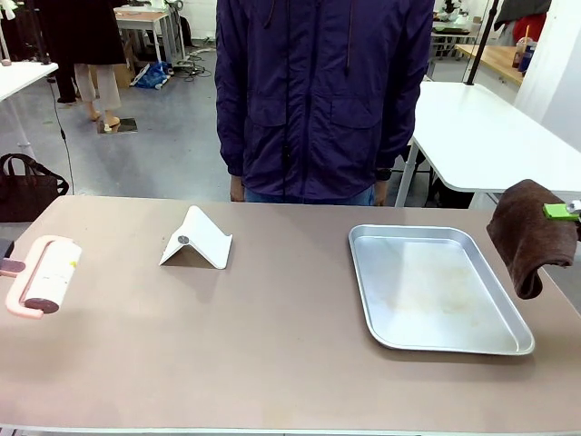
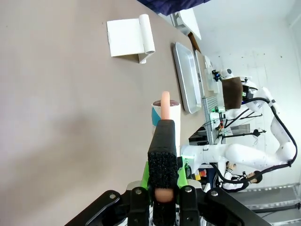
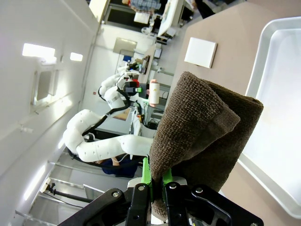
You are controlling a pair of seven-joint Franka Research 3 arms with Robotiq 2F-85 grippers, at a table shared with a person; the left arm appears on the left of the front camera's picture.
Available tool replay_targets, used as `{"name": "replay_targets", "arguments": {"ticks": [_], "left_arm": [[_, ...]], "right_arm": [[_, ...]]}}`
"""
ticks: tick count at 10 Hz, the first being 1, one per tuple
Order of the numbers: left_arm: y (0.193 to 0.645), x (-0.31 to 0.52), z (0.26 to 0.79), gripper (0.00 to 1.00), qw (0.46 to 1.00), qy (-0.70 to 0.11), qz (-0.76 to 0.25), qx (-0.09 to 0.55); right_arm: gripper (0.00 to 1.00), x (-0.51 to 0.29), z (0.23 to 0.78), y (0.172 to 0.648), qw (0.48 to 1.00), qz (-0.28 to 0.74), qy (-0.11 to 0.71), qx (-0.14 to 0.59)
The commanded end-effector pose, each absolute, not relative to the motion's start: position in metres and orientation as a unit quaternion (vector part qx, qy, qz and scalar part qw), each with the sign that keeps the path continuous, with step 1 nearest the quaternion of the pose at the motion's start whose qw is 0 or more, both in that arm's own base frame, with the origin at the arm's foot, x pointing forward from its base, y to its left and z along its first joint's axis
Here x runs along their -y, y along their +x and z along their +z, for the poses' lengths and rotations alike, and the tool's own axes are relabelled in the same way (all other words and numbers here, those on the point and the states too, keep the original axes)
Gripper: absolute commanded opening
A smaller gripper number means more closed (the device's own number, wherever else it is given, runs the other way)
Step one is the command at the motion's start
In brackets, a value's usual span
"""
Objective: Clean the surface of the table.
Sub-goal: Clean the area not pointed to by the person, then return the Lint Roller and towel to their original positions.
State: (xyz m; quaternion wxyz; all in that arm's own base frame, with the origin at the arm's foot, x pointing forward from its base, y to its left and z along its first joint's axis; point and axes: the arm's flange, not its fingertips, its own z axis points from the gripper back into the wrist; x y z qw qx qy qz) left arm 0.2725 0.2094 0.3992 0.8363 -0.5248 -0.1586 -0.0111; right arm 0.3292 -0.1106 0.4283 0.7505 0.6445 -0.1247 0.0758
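Table (image 1: pixel 272 363): brownish-taupe top with thin pale edge, spanning the front view from near edge to the person's (image 1: pixel 318 91) side.

Left gripper (image 2: pixel 162 186): clamped on the pink handle of a lint roller (image 1: pixel 41 277); roller head at the table's left edge in the front view, held well above the surface, not touching it.

Right gripper (image 3: pixel 157 181): pinched on a fold of brown towel (image 1: pixel 525 232); cloth hanging clear of the surface off the table's right edge, beside the silver metal tray (image 1: pixel 436 286).

On the top: white folded stand (image 1: pixel 198 239) left of centre toward the far side; tray, empty, right of centre.

Step in hand, judged: tools taken up, wiping not yet begun; no cloth or roller stroke visibly on the surface.

Next move, judged: lower towel to the top and sweep, or roll the lint roller inward from the left edge; flat, even contact needed, with grip kept firm on the cloth fold.

Open room: broad bare band along the near edge, full width; bare stretch between roller and stand; gap between stand and tray.

Edges to mind: tray rim close to the right edge, leaving little bare top there; stand light-looking, likely to slide if brushed; person's hands near the far edge.
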Motion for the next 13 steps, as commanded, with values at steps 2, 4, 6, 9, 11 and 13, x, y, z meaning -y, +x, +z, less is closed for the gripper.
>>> {"name": "replay_targets", "arguments": {"ticks": [2, 4, 6, 9, 11, 13], "left_arm": [[0.2744, -0.2068, 0.4006, 0.05, 0.837, -0.524, -0.016, 0.157], [0.2744, -0.2068, 0.4006, 0.05, 0.837, -0.524, -0.016, 0.157], [0.2744, -0.2068, 0.4006, 0.05, 0.837, -0.524, -0.016, 0.157], [0.2744, -0.2068, 0.4006, 0.05, 0.837, -0.524, -0.016, 0.157], [0.2744, -0.2068, 0.4006, 0.05, 0.837, -0.524, -0.016, 0.157], [0.2744, -0.2068, 0.4006, 0.05, 0.837, -0.524, -0.016, 0.157]], "right_arm": [[0.10, 0.1104, 0.4309, 0.3298, 0.745, 0.080, 0.649, 0.132], [0.10, 0.1104, 0.4309, 0.3298, 0.745, 0.080, 0.649, 0.132], [0.10, 0.1104, 0.4309, 0.3298, 0.745, 0.080, 0.649, 0.132], [0.10, 0.1104, 0.4309, 0.3298, 0.745, 0.080, 0.649, 0.132], [0.10, 0.1104, 0.4309, 0.3298, 0.745, 0.080, 0.649, 0.132], [0.10, 0.1104, 0.4309, 0.3298, 0.745, 0.080, 0.649, 0.132]]}}
